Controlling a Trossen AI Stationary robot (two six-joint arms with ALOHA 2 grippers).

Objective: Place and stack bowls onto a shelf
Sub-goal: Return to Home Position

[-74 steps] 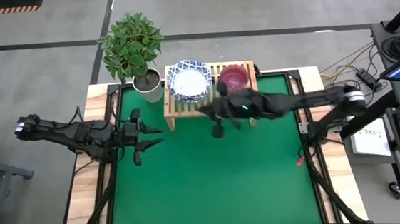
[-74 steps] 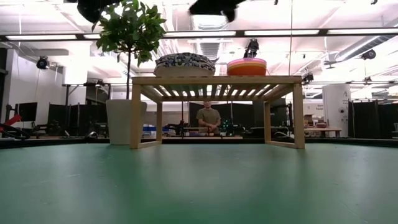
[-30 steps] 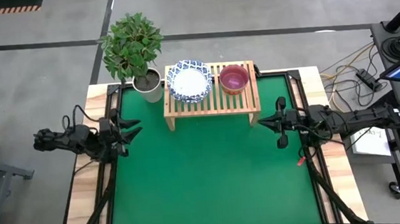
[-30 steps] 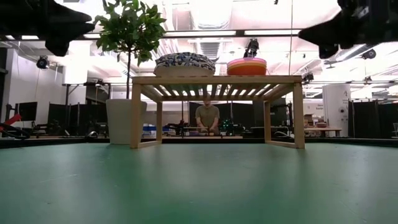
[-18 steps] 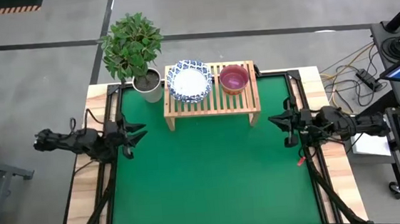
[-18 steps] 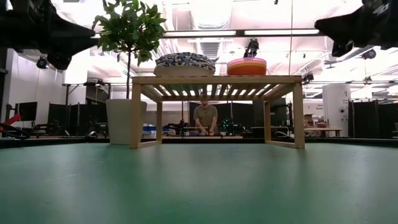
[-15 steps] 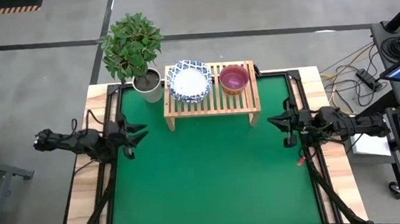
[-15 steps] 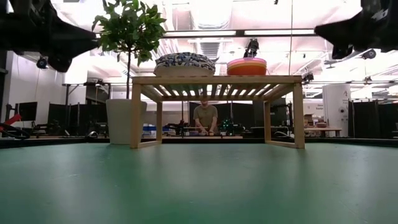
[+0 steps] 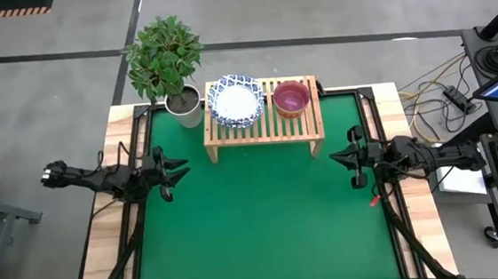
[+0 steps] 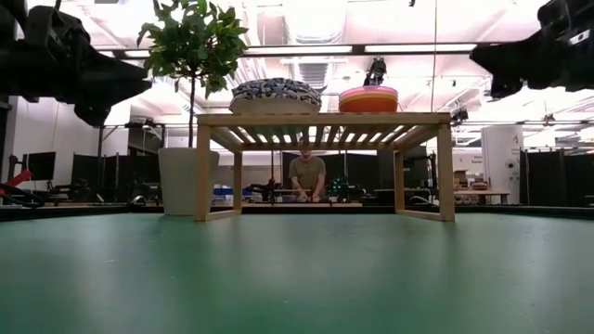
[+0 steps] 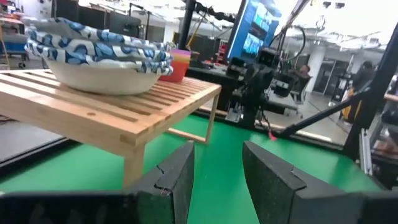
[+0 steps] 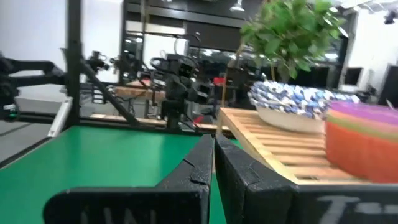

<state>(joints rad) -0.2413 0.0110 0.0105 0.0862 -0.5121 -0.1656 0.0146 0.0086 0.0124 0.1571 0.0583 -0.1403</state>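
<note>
The light-wood shelf [image 9: 263, 121] stands at the table's far edge. On its slats rest a stack of white bowls with blue patterned rims [image 9: 235, 101] toward the left and a stack of plain coloured bowls [image 9: 291, 97], purple on top, toward the right. In the low view the white stack [image 10: 276, 93] and the coloured stack [image 10: 368, 98] sit on the shelf top [image 10: 320, 119]. My left gripper [image 9: 178, 167] hovers open over the table's left side, away from the shelf. My right gripper [image 9: 338, 157] hovers shut over the right side, also apart from it.
A potted plant in a white pot [image 9: 184, 104] stands at the shelf's left end. Green mat [image 9: 255, 219] stretches from the shelf to the near edge. A person [image 10: 303, 173] sits in the room behind the table. Cables and a desk lie beyond the right edge.
My left gripper has drawn back a little toward the table's left edge and sunk slightly. My right gripper has drawn back far toward the right edge. The bowls and the shelf have stayed put.
</note>
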